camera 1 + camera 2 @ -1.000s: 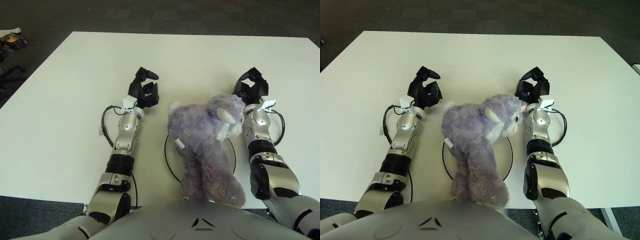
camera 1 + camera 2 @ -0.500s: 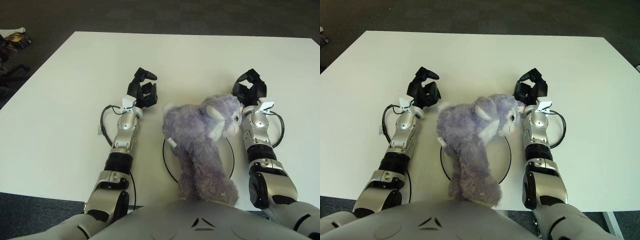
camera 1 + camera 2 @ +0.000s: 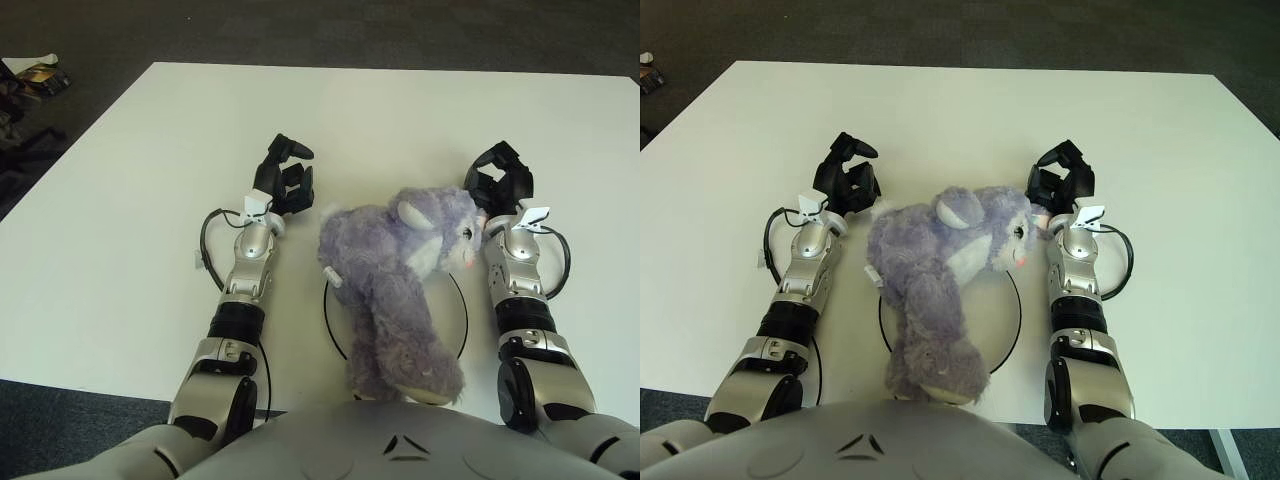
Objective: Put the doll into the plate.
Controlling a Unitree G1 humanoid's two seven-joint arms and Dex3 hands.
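A purple plush doll (image 3: 392,268) lies across a white plate with a thin dark rim (image 3: 328,306) near the table's front edge. Its head points right and its legs hang toward my torso. My left hand (image 3: 286,180) is held above the table just left of the doll, a little apart from it, with fingers relaxed and empty. My right hand (image 3: 500,185) rests just right of the doll's head, close to it, with fingers relaxed and holding nothing. The doll covers most of the plate.
The white table (image 3: 400,110) stretches far beyond the hands. Dark carpet lies around it, with some small objects (image 3: 40,72) on the floor at the far left. A black cable loops beside each forearm.
The doll has shifted left and slightly away from my torso, with its head turned more toward the right hand. Both hands have stayed where they were.
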